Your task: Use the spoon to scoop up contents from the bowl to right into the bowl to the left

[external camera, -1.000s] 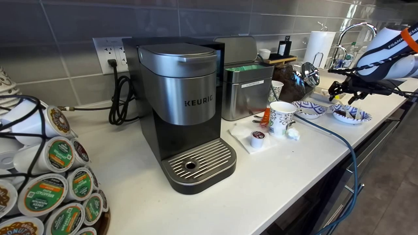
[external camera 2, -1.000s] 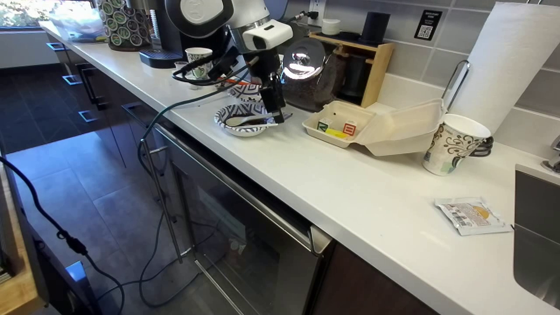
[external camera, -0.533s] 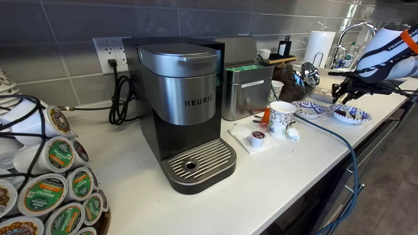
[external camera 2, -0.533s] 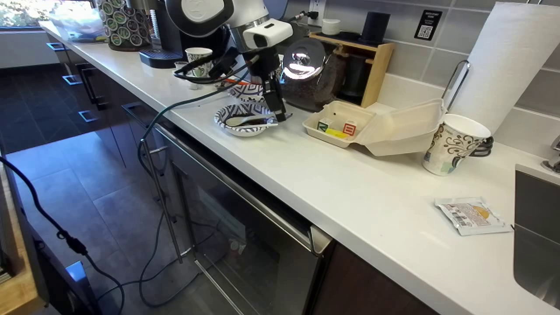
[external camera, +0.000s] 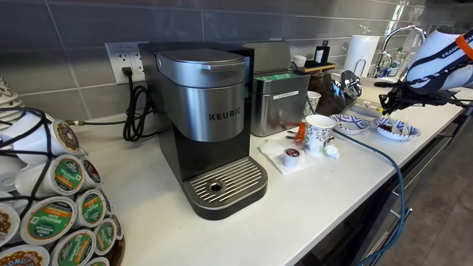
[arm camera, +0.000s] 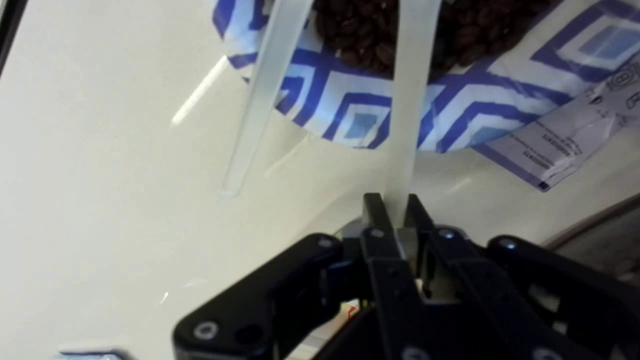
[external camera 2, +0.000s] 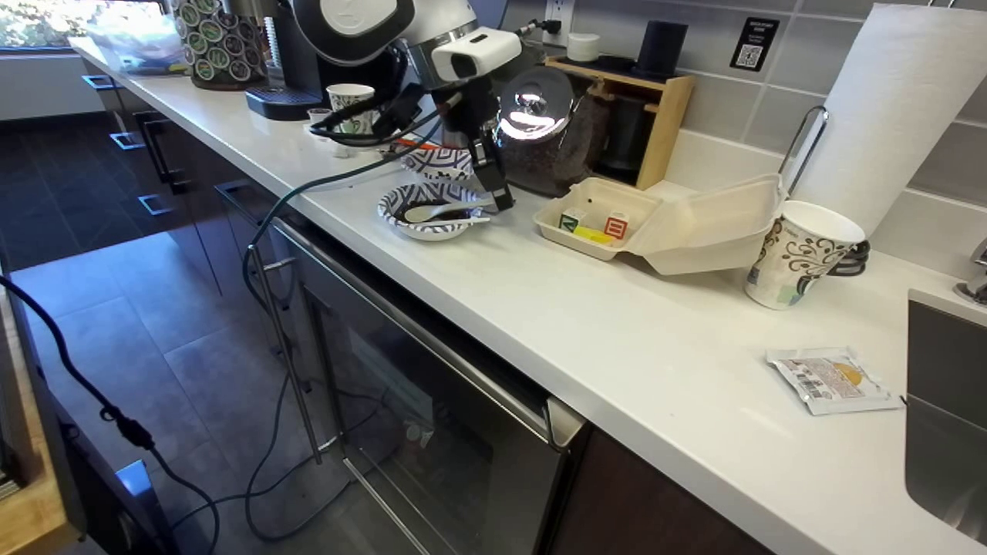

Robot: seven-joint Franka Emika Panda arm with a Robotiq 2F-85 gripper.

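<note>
White spoon (arm camera: 409,107) pinched between narrowed jaws, grasping seems done, so scooping beans (arm camera: 357,35) from the bowl (arm camera: 362,120) should come next

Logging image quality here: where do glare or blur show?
Wrist view: white glare streaks on the counter, claw slightly soft. In both exterior views: bright reflections on the shiny jar lid. In an exterior view, the window looks overexposed.

White counter (external camera 2: 586,324) with patterned bowls (external camera 2: 422,232), open carton (external camera 2: 705,235), paper cup (external camera 2: 798,254), packet (external camera 2: 834,379).
</note>
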